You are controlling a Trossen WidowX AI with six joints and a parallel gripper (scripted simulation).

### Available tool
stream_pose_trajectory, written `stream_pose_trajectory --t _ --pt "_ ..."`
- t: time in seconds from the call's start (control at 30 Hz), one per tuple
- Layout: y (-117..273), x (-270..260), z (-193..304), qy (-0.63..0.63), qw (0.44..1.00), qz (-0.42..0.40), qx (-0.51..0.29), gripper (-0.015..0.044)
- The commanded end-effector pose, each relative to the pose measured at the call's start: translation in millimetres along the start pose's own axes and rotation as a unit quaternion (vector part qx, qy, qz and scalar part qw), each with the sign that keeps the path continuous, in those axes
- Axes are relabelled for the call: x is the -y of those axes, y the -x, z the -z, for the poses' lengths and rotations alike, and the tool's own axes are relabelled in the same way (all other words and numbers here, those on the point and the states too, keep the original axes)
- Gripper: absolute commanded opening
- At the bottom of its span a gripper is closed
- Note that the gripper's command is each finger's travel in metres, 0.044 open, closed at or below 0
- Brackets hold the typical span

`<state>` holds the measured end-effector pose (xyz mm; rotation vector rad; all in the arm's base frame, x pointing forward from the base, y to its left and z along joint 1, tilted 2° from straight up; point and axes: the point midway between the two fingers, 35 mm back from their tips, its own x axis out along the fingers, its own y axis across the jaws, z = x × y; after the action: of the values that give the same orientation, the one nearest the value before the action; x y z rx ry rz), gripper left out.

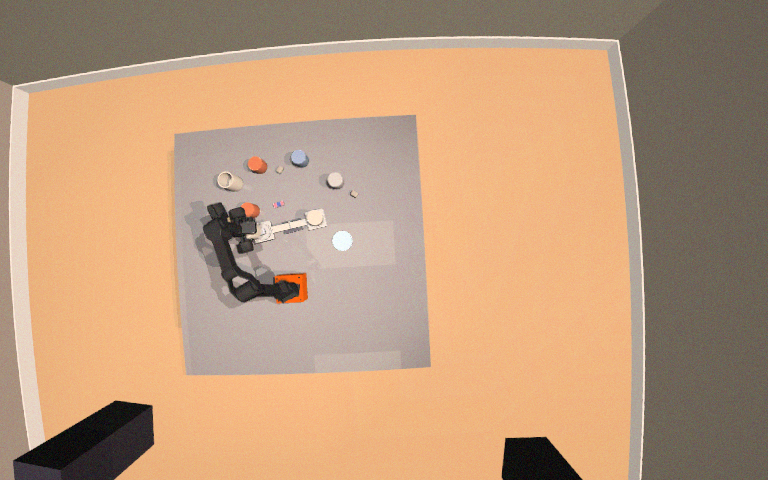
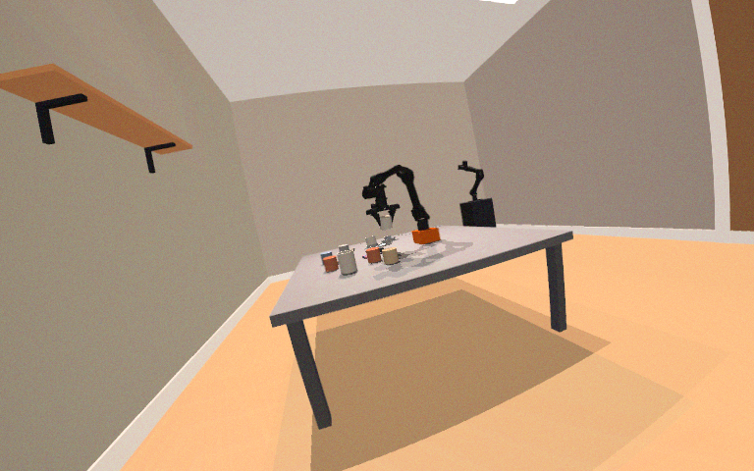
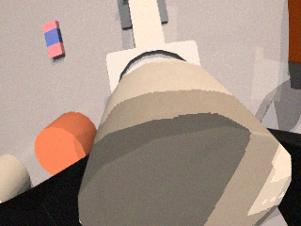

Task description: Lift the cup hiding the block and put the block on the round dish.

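A black gripper [image 1: 247, 232] [image 2: 385, 220] is holding a pale cup aloft.

The tapering off-white cup [image 2: 385, 221] [image 3: 174, 160] is hanging clamped between the fingers, above one end of the white balance [image 1: 287, 227] [image 3: 147, 24]. The matching cream cup [image 1: 314, 217] is standing on the balance's other end. The hidden block is not distinguishable. The flat, round, pale-blue dish [image 1: 342, 240] is lying on the grey counter [image 1: 369, 310] [image 2: 426, 270], near the cream cup. An orange cylinder [image 1: 250, 209] [image 2: 373, 254] [image 3: 66, 143] is standing near the gripper, and a pink-and-blue block [image 1: 278, 204] [image 3: 53, 39] is lying beside the balance.
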<state>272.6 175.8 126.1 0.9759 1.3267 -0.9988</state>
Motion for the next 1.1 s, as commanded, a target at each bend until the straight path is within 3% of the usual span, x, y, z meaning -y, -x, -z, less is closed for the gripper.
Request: stream_pose_trajectory --t 0.0,0.77,1.07 --pt "-0.3 -0.2 0.1 0.0 1.0 0.0 0.0 0.0" --pt "-87.7 41.5 105.3 -0.002 1.0 0.0 -0.009 0.0" --pt "-105.3 43.4 108.8 -0.002 1.0 0.0 -0.009 0.0"
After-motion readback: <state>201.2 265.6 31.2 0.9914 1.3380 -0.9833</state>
